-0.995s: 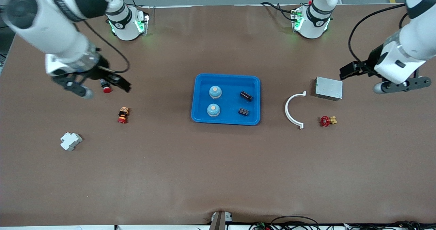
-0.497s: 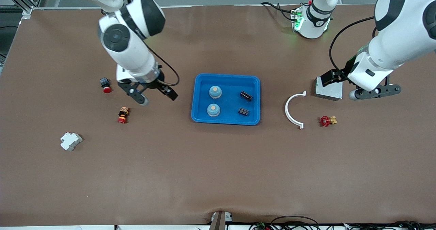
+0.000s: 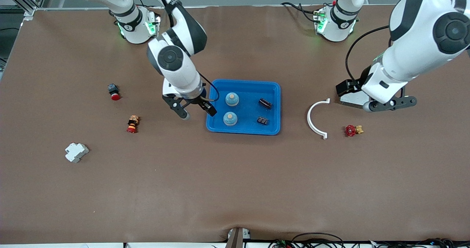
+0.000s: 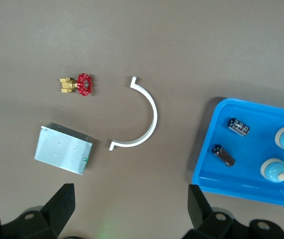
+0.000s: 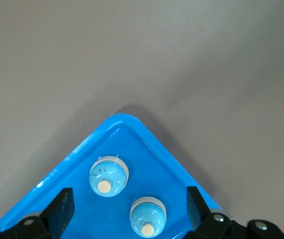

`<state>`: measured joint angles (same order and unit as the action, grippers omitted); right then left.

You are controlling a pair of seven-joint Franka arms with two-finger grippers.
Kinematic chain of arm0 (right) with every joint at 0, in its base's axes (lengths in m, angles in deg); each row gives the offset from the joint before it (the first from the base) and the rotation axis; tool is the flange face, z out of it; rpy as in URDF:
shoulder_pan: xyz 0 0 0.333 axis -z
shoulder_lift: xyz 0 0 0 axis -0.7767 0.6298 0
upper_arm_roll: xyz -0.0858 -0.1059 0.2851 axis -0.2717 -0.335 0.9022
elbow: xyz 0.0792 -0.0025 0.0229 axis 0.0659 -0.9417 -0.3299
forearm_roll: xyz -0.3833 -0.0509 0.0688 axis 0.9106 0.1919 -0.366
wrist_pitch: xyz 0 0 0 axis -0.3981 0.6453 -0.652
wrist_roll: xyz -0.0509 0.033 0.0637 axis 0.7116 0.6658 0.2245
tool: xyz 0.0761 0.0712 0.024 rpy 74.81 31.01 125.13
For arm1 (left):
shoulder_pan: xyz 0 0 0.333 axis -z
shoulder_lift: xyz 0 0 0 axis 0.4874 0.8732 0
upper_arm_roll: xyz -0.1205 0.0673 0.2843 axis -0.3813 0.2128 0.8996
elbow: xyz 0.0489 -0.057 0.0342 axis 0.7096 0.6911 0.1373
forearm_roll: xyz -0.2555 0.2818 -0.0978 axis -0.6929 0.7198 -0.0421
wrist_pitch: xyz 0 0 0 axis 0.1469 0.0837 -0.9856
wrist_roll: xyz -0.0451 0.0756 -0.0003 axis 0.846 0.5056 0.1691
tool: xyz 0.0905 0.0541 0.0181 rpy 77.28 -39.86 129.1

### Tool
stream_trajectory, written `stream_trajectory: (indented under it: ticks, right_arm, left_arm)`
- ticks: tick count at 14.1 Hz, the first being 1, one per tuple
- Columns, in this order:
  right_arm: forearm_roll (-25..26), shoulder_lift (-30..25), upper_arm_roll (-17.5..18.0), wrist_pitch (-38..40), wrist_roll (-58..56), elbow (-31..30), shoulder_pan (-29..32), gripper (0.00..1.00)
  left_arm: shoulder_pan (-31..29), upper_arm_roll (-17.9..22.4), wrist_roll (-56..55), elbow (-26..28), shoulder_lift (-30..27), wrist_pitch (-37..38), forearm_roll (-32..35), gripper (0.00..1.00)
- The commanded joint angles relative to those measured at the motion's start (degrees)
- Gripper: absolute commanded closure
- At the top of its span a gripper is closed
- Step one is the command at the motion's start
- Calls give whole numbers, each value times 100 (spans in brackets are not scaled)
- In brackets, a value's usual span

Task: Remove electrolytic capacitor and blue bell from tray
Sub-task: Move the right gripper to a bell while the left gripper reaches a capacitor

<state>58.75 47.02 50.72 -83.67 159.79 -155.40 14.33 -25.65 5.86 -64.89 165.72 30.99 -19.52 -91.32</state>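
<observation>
A blue tray (image 3: 246,94) at mid-table holds two blue bells (image 3: 232,99) (image 3: 230,119) and two black capacitors (image 3: 265,103) (image 3: 262,120). My right gripper (image 3: 195,112) is open and empty over the tray's edge toward the right arm's end. The right wrist view shows both bells (image 5: 108,176) (image 5: 148,216) in the tray (image 5: 161,159), ahead of its open gripper (image 5: 129,211). My left gripper (image 3: 355,97) is open and empty over the silver box (image 3: 350,99). The left wrist view shows that gripper (image 4: 132,211) open, with the tray (image 4: 251,164) and capacitors (image 4: 238,126) (image 4: 224,155) off to one side.
A white arc clip (image 3: 316,119) and a red valve (image 3: 353,130) lie between the tray and the left arm's end. A red push button (image 3: 114,92), an orange-red button (image 3: 132,124) and a white breaker (image 3: 76,152) lie toward the right arm's end.
My right gripper swept from over the red push button to the tray's edge. My left gripper moved toward the tray and now hangs over the silver box. Both stayed open.
</observation>
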Motion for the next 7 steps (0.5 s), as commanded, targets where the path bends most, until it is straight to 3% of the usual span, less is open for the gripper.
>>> stream_trajectory:
  ticks: [1, 7]
  right_arm:
    - [-99, 585, -75, 29, 441, 547, -229, 0]
    - [-20, 1500, -93, -181, 846, 1208, -511, 0]
  left_arm:
    - [157, -142, -591, 225, -27, -305, -4, 0]
    - [754, -178, -1750, 998, 43, -1174, -4, 0]
